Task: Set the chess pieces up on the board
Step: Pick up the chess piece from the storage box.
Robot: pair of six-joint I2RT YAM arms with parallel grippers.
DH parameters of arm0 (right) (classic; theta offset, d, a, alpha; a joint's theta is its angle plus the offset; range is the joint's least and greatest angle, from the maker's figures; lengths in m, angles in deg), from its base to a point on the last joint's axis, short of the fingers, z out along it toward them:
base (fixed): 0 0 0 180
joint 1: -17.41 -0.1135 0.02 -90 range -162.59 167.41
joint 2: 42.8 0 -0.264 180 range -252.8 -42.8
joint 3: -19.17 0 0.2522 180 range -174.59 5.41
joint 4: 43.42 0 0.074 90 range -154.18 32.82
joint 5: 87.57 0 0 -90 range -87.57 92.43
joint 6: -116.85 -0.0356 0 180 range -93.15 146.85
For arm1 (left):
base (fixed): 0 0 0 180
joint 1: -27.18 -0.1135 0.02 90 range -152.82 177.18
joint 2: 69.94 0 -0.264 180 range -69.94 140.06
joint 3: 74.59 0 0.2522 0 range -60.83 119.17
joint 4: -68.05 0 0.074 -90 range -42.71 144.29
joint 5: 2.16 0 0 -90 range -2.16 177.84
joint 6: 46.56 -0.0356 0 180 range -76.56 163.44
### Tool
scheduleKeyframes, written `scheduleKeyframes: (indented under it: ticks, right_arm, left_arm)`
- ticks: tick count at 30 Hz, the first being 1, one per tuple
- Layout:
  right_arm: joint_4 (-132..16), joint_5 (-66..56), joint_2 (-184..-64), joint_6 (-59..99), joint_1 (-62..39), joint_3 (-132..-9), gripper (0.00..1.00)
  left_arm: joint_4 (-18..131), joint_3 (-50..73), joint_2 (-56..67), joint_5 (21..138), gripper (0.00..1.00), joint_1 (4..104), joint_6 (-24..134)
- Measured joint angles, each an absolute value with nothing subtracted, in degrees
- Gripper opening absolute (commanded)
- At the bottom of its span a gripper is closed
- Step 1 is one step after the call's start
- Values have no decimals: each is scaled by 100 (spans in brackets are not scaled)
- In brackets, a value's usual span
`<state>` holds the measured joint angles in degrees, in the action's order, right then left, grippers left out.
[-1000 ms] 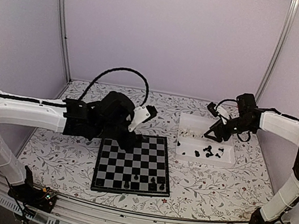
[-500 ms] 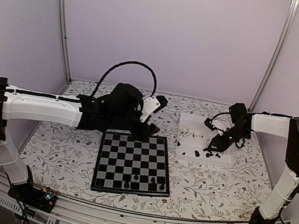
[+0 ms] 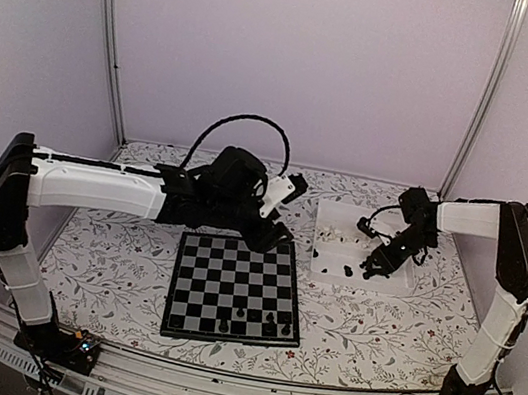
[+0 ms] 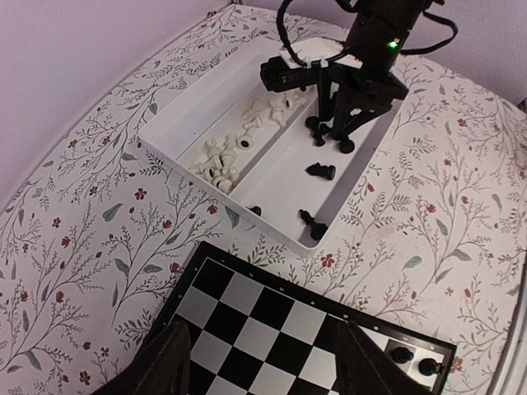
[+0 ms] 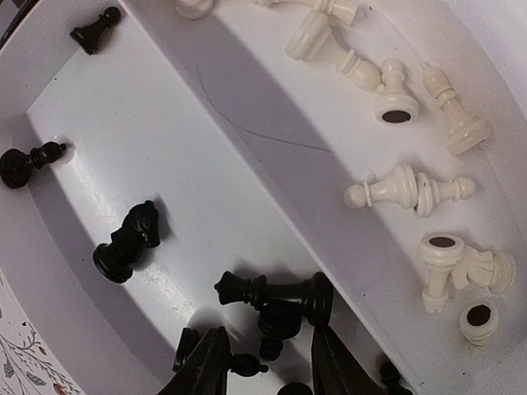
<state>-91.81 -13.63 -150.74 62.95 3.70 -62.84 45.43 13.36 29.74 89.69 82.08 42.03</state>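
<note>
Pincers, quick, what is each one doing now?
Left pincer: open, empty, over the board.
Right pincer: around a black piece in the tray; grip cannot be told.

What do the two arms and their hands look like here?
Both the left arm and right arm have white link shells with black joints. The left hand and right hand are black with two dark fingers each. A black cable loops above the left wrist; a green light glows on the right wrist.
</note>
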Motion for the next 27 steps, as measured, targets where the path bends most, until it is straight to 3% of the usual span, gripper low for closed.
scheduleKeyframes:
  ticks: [20,27]
  right_arm:
    - [-9937,-2587,-15267,6404,197,-6959,38]
    - [-10457,-2501,-15162,7272,179,-7355,34]
  left_arm:
    - [4551,1209,3068,8566,59,8201,4459]
    - [4562,899,2945,8571,59,8201,4522]
